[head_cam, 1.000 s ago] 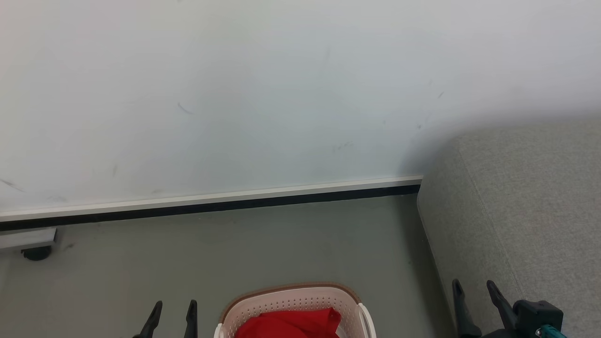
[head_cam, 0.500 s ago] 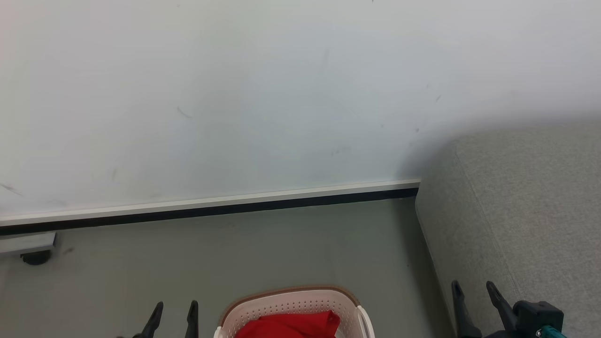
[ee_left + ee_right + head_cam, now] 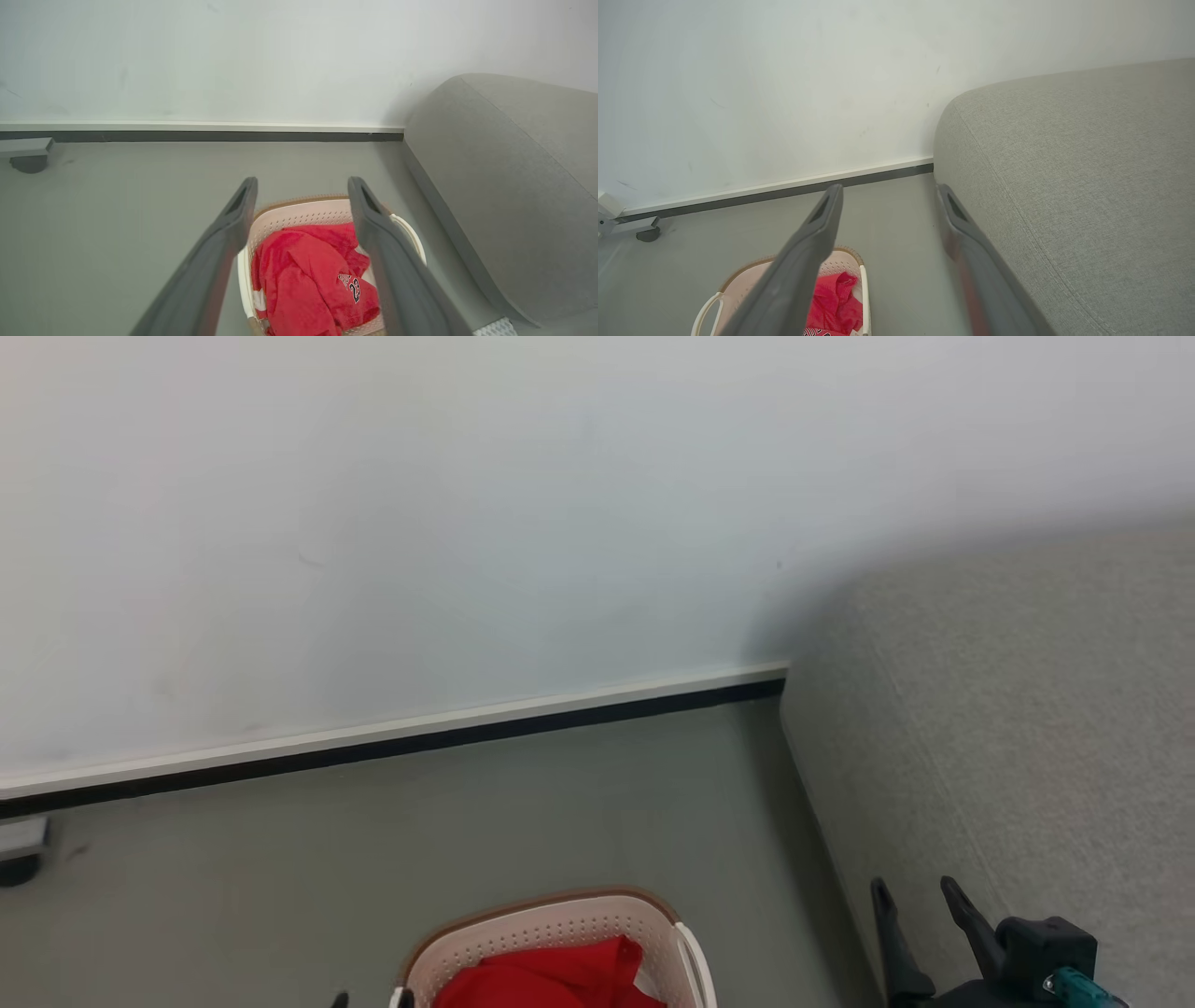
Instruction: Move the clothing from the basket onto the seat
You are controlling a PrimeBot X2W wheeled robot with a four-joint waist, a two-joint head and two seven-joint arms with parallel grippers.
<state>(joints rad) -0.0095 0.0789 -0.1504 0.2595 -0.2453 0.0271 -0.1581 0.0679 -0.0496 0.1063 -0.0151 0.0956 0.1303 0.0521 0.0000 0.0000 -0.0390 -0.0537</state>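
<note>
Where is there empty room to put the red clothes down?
The seat is bare on top, from its rounded edge to the wall. The floor between the basket and the baseboard is bare too. Crowded: the basket, heaped with the clothing.

Our dark hardware
Our left gripper (image 3: 302, 183) and right gripper (image 3: 913, 887) bear long tapering charcoal fingers (image 3: 219, 252) with slotted tips; a teal fitting (image 3: 1064, 982) marks the right's black mount (image 3: 1041, 947).

Head view downward, wrist views nearer — basket (image 3: 541, 926) shared
</note>
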